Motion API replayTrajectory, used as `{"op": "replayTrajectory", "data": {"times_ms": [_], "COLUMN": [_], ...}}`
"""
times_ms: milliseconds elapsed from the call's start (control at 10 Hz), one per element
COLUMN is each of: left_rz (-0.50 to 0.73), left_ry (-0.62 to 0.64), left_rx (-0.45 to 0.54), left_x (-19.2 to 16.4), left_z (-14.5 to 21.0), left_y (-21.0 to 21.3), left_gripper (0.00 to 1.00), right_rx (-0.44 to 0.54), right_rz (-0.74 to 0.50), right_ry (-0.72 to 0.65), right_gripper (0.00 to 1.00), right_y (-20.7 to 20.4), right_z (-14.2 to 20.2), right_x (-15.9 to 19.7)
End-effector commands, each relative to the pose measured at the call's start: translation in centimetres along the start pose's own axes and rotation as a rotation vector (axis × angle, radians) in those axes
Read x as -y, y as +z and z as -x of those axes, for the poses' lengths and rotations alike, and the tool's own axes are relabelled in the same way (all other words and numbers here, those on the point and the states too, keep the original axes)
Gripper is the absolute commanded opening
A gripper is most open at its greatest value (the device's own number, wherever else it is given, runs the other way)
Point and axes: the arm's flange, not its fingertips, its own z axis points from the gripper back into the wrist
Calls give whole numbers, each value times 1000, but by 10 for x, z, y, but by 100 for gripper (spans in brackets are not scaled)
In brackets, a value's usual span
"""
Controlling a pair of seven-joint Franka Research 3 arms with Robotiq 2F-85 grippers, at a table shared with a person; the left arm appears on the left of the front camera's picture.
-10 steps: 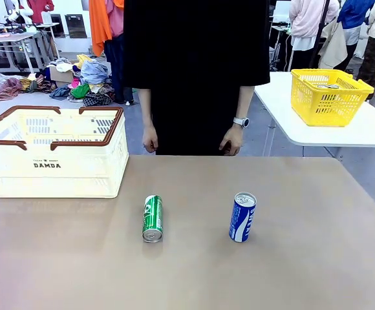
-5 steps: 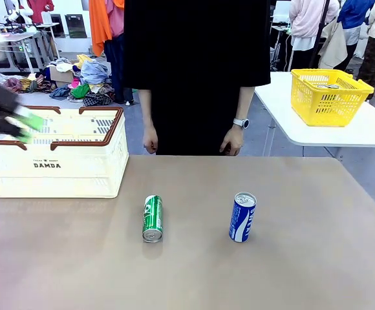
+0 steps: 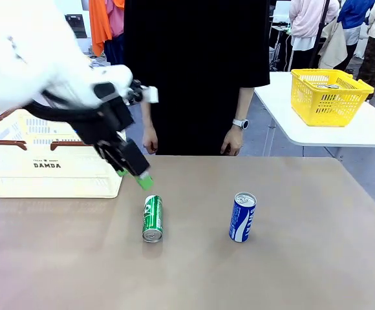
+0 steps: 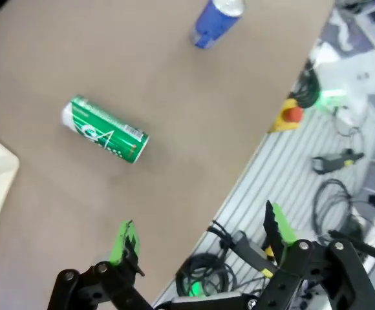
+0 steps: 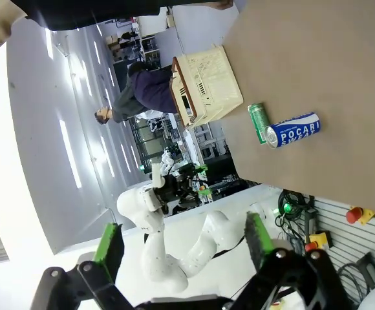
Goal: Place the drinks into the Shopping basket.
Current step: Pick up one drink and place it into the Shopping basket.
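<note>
Left gripper (image 3: pixel 134 177) was seen with its jaws spread wide and nothing between them, held well above the table (image 3: pixel 291 258) between the Shopping basket (image 3: pixel 52 169) and the green can (image 3: pixel 152 218). That can lay on its side near the middle of the table, silver top turned toward the robot. The blue can (image 3: pixel 242 217) stood to its right, apart from it and apparently upright (the slight lean may have been the lens). The basket was set at the far left of the table, with neither can in it. The right gripper (image 5: pixel 184 240) was likewise shown wide open and empty, raised well off the table. A person's hands (image 3: pixel 231 140) were held low at the far edge.
</note>
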Motion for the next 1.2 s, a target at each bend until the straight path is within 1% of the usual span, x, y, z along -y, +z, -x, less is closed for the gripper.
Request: {"op": "replayTrajectory", "data": {"times_ms": [0,100,200,600,700,800,900,1000,1100], "left_rz": [-76,-34,-40,-40,-22,-85,-122,-142,-222], "left_ry": [83,106,24,24,14,316,414,468,614], "left_rx": [-41,-7,-19,-19,-10,22,43,44,26], "left_x": [-13,-24,2,2,3,10,10,5,-6], "left_z": [-3,-3,-3,-3,-7,-22,-31,-39,-47], "left_y": [-27,-25,-19,-19,-23,-43,-56,-65,-79], "left_gripper": [100,100,100,100,100,100,100,100,100], "right_rx": [-1,-1,-1,-1,-1,-1,-1,-1,-1], "right_rz": [-14,-14,-14,-14,-14,-14,-14,-14,-14], "right_ry": [-11,-11,-11,-11,-11,-11,-11,-11,-11], "right_gripper": [100,100,100,100,100,100,100,100,100], "right_y": [2,2,2,2,2,2,2,2,2], "right_z": [1,1,1,1,1,1,1,1,1], "right_x": [-4,-4,-4,-4,-4,-4,-4,-4,-4]}}
